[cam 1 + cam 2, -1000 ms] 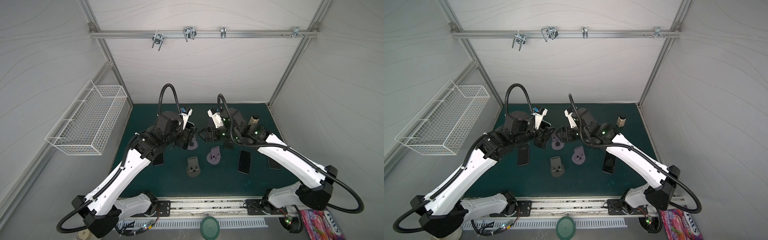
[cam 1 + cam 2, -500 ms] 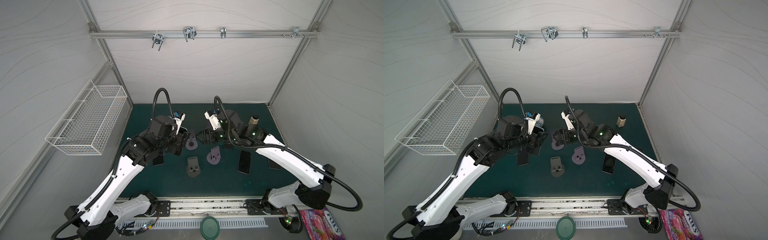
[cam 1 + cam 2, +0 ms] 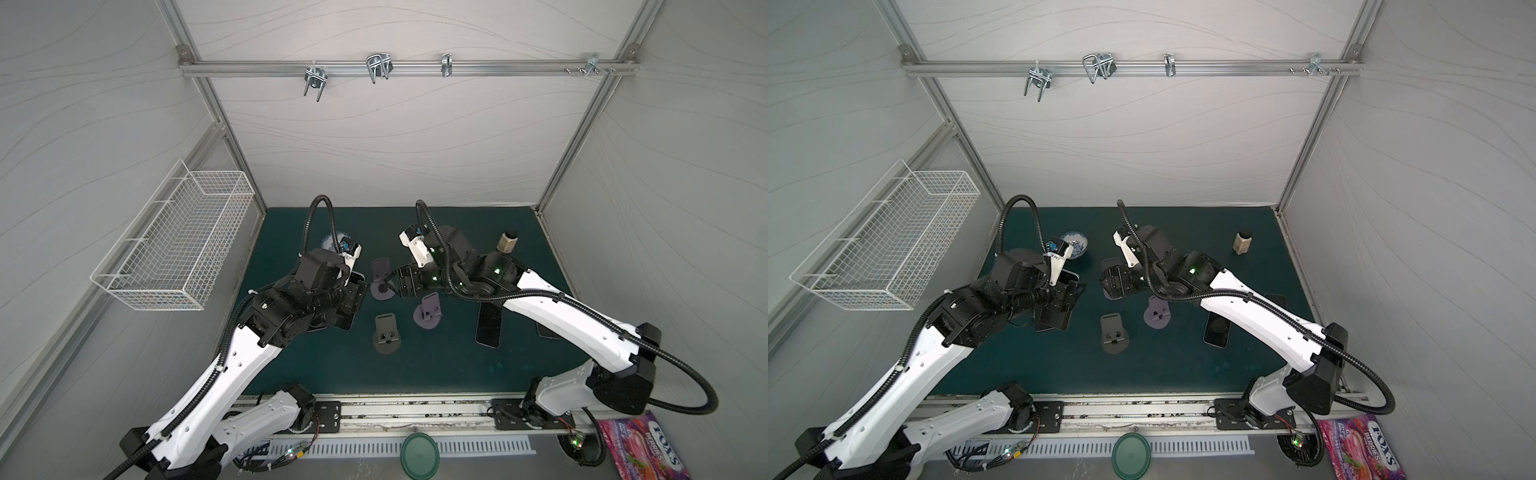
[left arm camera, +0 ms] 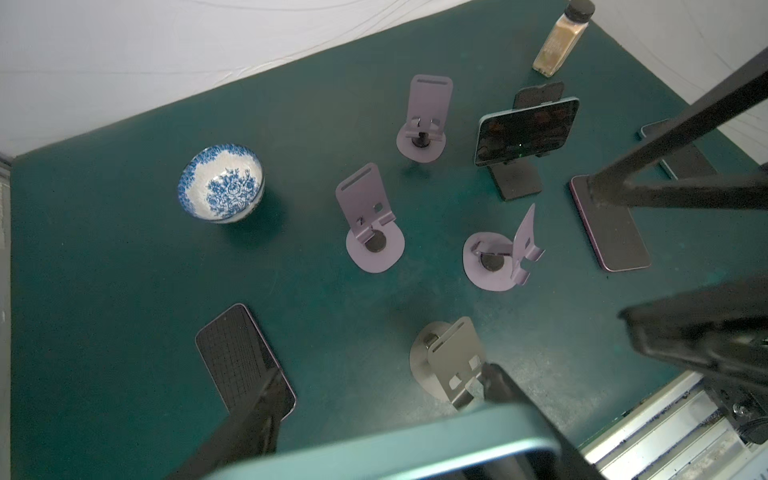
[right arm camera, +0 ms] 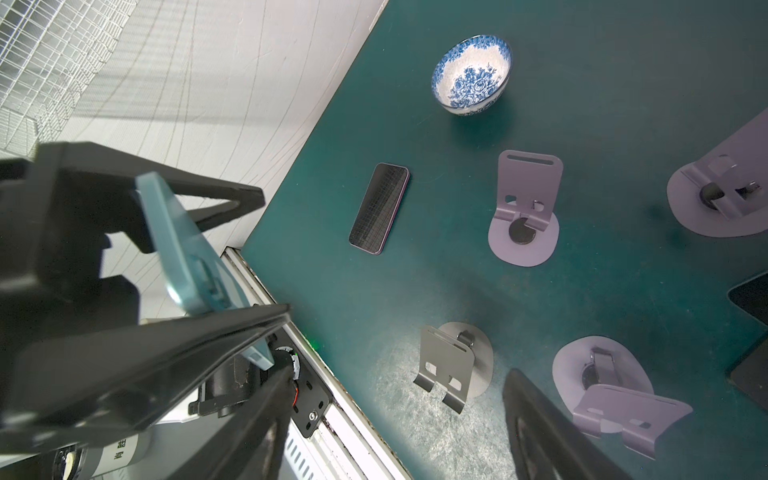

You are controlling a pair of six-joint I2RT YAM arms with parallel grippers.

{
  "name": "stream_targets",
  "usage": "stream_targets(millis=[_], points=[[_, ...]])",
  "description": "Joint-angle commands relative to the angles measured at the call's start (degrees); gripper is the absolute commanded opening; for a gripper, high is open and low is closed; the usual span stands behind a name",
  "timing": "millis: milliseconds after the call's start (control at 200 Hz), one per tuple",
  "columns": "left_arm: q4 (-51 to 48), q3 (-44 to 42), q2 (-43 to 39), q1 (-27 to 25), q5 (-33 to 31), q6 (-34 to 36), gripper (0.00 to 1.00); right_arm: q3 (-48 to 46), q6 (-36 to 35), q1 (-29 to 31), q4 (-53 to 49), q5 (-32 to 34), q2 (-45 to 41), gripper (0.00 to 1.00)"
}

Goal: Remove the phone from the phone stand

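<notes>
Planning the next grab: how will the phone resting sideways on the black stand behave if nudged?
The phone is a flat slab, so likely stiff. It overhangs the black stand on both sides, so a push at one end may pivot or tip it. Its glossy screen looks slippery.

overhead stereo pair, two wrist close-ups

Blue-patterned bowl [image 4: 221, 183], spice bottle [image 4: 559, 39], wire basket [image 3: 174, 241], green lid [image 3: 419, 456], candy bag [image 3: 644, 451].

The green mat [image 4: 124, 270] bears a bowl [image 4: 221, 183], bottle [image 4: 559, 39], phone stands [image 4: 370, 220] and flat phones [image 4: 245, 361].
</notes>
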Motion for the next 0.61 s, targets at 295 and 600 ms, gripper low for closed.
stream_targets(millis=[295, 600], points=[[1.4, -4.7, -2.3, 0.3, -1.0, -5.1, 0.5, 0.1, 0.6, 1.5, -0.6, -0.4, 0.7, 0.8], [2.0, -8.2, -3.0, 1.6, 0.3, -8.4, 0.49, -1.0, 1.6, 3.3, 0.7, -1.7, 2.0, 0.8]])
